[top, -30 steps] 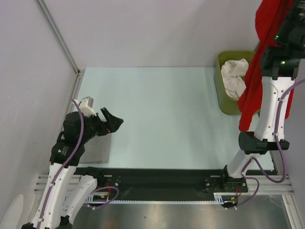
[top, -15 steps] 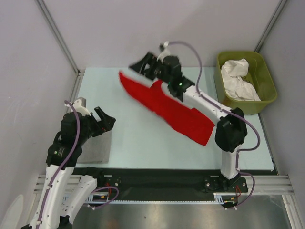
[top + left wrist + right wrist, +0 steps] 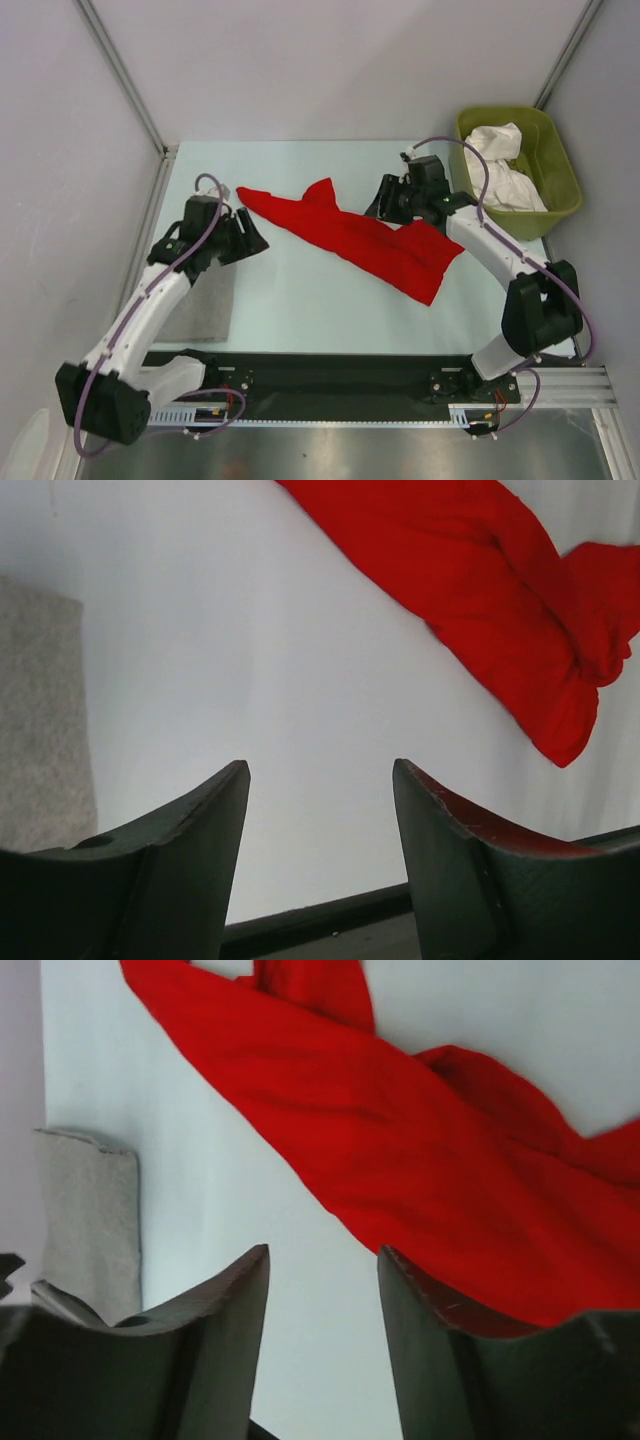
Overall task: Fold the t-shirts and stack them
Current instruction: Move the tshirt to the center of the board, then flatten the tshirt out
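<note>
Diagonally, the red t-shirt point(image 3: 360, 240) sprawls across the table point(image 3: 300, 295).

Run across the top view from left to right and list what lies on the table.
grey pad → red t-shirt → olive-green tub. Both pincers are left out, since they overlap the cloth or the pad.

Grey pad point(image 3: 203, 305) near left, olive-green tub point(image 3: 515, 228) far right.
</note>
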Robot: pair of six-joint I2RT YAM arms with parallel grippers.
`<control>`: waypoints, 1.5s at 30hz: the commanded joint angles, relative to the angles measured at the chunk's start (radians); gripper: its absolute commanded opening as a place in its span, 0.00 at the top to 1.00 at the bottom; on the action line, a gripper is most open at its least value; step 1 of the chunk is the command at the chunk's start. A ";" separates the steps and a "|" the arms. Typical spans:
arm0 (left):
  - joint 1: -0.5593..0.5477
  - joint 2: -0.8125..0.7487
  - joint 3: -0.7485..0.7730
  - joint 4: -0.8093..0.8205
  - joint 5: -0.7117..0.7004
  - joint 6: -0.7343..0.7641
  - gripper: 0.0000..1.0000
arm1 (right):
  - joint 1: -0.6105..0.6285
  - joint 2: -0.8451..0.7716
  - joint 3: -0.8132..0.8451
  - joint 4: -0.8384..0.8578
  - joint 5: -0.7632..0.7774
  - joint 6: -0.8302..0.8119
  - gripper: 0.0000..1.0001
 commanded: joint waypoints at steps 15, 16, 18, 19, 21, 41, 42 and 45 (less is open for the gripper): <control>-0.079 0.961 0.706 0.288 -0.083 0.176 0.36 | -0.159 -0.021 -0.014 -0.331 0.061 -0.232 0.15; -0.084 0.995 0.762 0.293 -0.092 0.182 0.36 | -0.165 -0.018 -0.009 -0.349 0.058 -0.232 0.17; -0.091 1.097 0.813 0.314 -0.092 0.202 0.36 | -0.182 -0.017 -0.007 -0.365 0.057 -0.235 0.20; -0.093 1.130 0.866 0.314 -0.080 0.205 0.36 | -0.187 -0.019 -0.012 -0.368 0.058 -0.238 0.20; -0.099 1.220 0.911 0.309 -0.074 0.209 0.36 | -0.202 -0.021 -0.029 -0.371 0.061 -0.250 0.21; -0.107 1.288 0.964 0.287 -0.103 0.204 0.92 | -0.224 -0.010 -0.145 -0.330 0.188 -0.282 0.25; -0.107 1.273 0.962 0.283 -0.103 0.204 0.95 | -0.224 -0.002 -0.147 -0.322 0.202 -0.281 0.25; -0.107 1.225 0.964 0.277 -0.102 0.204 1.00 | -0.227 0.018 -0.142 -0.262 0.224 -0.292 0.25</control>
